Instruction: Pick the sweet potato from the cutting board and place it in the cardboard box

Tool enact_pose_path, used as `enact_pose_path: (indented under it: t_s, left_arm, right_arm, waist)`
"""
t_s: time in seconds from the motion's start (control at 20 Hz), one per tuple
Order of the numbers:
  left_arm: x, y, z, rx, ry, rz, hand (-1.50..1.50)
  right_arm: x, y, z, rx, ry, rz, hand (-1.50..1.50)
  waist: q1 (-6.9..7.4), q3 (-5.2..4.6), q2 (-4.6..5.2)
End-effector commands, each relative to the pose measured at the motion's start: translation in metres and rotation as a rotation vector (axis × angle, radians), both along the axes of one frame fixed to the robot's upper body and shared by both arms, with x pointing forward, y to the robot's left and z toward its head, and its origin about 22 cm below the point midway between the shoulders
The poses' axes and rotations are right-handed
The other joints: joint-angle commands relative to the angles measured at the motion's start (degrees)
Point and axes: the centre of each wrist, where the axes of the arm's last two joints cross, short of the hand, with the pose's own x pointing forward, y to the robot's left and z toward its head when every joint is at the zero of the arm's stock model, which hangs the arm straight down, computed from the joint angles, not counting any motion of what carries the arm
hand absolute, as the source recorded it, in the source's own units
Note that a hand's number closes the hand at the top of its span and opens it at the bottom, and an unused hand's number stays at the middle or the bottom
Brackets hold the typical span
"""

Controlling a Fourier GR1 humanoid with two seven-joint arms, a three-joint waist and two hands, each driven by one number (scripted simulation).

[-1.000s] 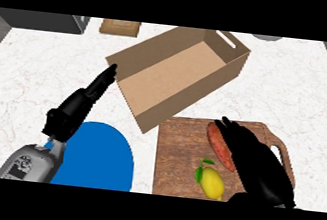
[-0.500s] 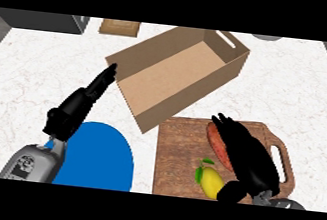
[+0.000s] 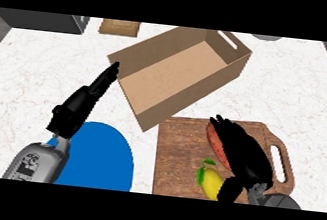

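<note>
The grasp was under way: the sweet potato (image 3: 213, 136) on the cutting board (image 3: 180, 156) was covered by the right hand (image 3: 242, 151), clamped or not could not be told; lifting toward the cardboard box (image 3: 173, 80) was judged next.

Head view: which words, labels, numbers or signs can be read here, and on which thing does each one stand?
Dark marks on the grey left forearm: too blurred to read.
Cardboard box, cutting board, blue plate: no text visible.
</note>
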Motion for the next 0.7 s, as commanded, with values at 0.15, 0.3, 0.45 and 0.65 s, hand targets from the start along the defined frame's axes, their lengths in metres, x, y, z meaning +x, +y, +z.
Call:
enact_pose_path:
  t_s: [0.15, 0.3, 0.45, 0.65]
  left_arm:
    - [-0.005, 0.005, 0.005, -0.018, 0.019, -0.014, 0.00]
    - [-0.016, -0.004, -0.004, 0.001, 0.007, -0.011, 0.00]
    - [0.008, 0.014, -0.006, 0.002, 0.004, -0.003, 0.00]
    - [-0.018, 0.000, -0.008, -0.003, -0.004, -0.005, 0.00]
  right_arm:
    - [0.002, -0.002, -0.041, -0.064, 0.055, 0.003, -1.50]
    - [0.013, -0.009, -0.023, -0.032, 0.051, 0.005, -1.50]
    - [0.012, -0.005, -0.029, -0.045, 0.062, 0.004, -1.50]
    - [0.024, 0.006, -0.043, -0.095, 0.060, 0.004, -1.50]
  waist:
    - [0.16, 0.02, 0.04]
    - [0.08, 0.01, 0.02]
    - [-0.05, 0.00, 0.05]
    - [0.27, 0.01, 0.05]
